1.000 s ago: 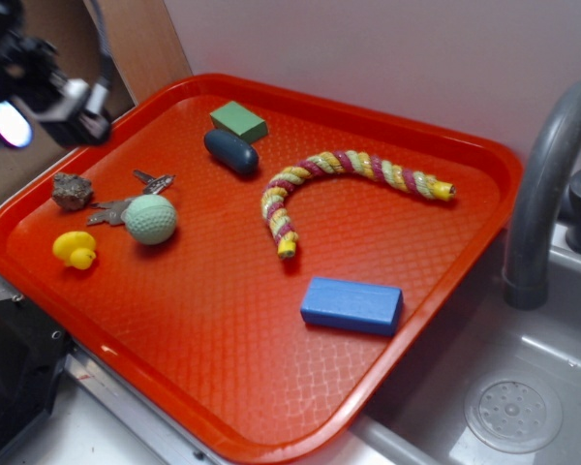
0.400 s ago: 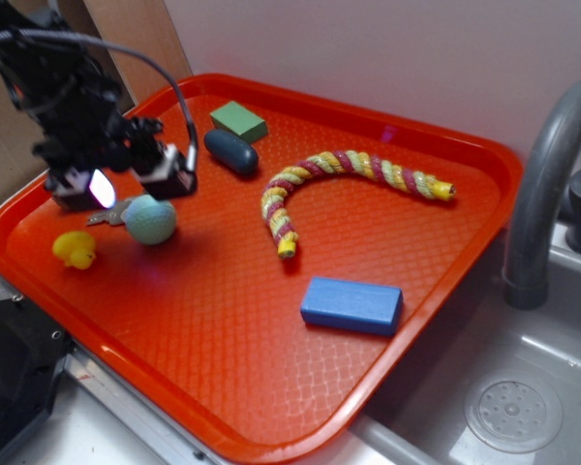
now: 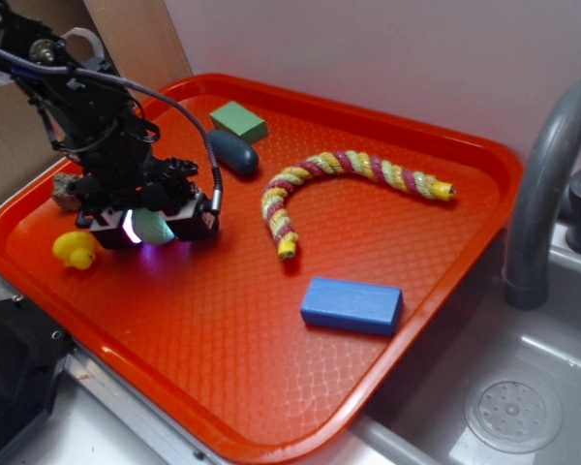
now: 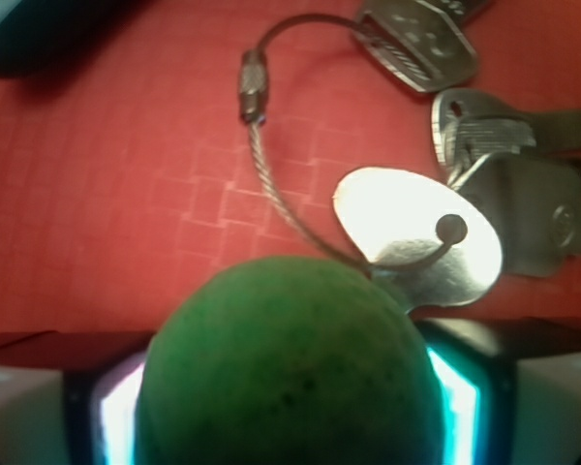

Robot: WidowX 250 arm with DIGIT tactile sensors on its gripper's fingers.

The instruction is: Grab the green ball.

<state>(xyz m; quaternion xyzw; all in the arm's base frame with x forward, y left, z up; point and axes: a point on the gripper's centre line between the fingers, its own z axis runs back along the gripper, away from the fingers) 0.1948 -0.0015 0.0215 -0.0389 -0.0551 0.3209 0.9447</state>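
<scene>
The green ball (image 3: 156, 229) lies on the left side of the red tray (image 3: 223, 329), mostly covered by the arm. In the wrist view the ball (image 4: 286, 368) fills the lower middle, dark green and dimpled. My gripper (image 3: 158, 232) is down around it, one finger on each side, with lit pads (image 4: 116, 412) showing close beside the ball left and right. The jaws stand spread about the ball's width; I see no clear squeeze. The gripper also shows at the bottom of the wrist view (image 4: 286, 421).
A key ring with keys (image 4: 416, 232) lies just beyond the ball. A yellow duck (image 3: 75, 250) and a rock (image 3: 66, 189) are left of the gripper. A dark blue oval (image 3: 234, 152), green block (image 3: 238, 121), rope toy (image 3: 339, 179) and blue block (image 3: 351, 305) lie on the tray. A faucet (image 3: 552, 174) stands at right.
The gripper came from the upper left, moved right and down, and now straddles the ball. The ball has stayed in its place.
</scene>
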